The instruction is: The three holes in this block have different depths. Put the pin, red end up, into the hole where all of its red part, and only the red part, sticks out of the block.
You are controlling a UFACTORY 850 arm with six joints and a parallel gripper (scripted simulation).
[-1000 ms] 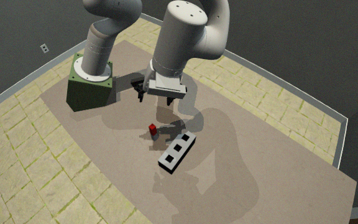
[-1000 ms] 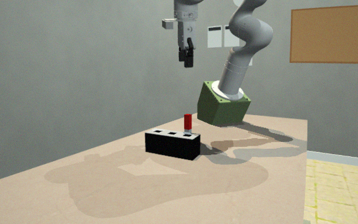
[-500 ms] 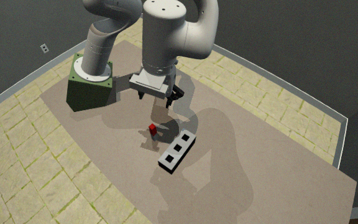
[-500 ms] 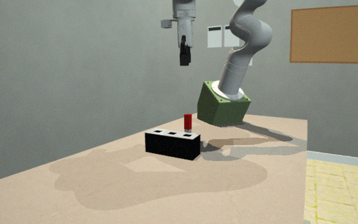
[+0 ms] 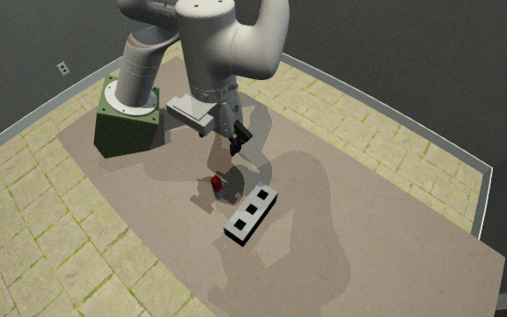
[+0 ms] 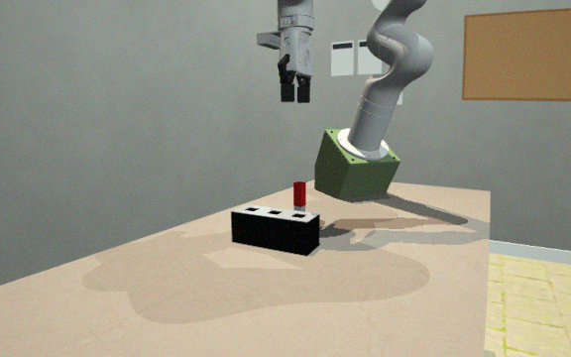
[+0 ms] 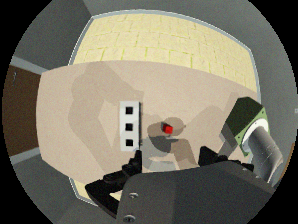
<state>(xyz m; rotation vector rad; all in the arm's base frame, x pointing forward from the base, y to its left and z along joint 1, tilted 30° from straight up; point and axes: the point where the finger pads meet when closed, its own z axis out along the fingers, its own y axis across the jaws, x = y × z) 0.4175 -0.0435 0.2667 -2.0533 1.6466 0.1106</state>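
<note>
The pin (image 5: 216, 183) (image 6: 299, 194) (image 7: 168, 129) stands upright on the table, red end up. A short piece of its grey lower part shows in the exterior view; the block hides the rest there. The block (image 5: 246, 217) (image 6: 273, 233) (image 7: 129, 119) lies beside the pin, with a light top, black sides and three square holes in a row. All three holes look dark and empty; their depths cannot be told. My gripper (image 5: 239, 142) (image 6: 295, 94) (image 7: 172, 158) is open and empty, pointing down, high above the table. The pin is apart from its fingers.
The table (image 5: 390, 264) (image 6: 365, 327) (image 7: 55, 110) carries the arm's green base (image 5: 126, 134) (image 6: 352, 178) (image 7: 242, 115), which stands beyond the pin from the block. Shadows of the arm fall around the pin and block. Walls stand around the table.
</note>
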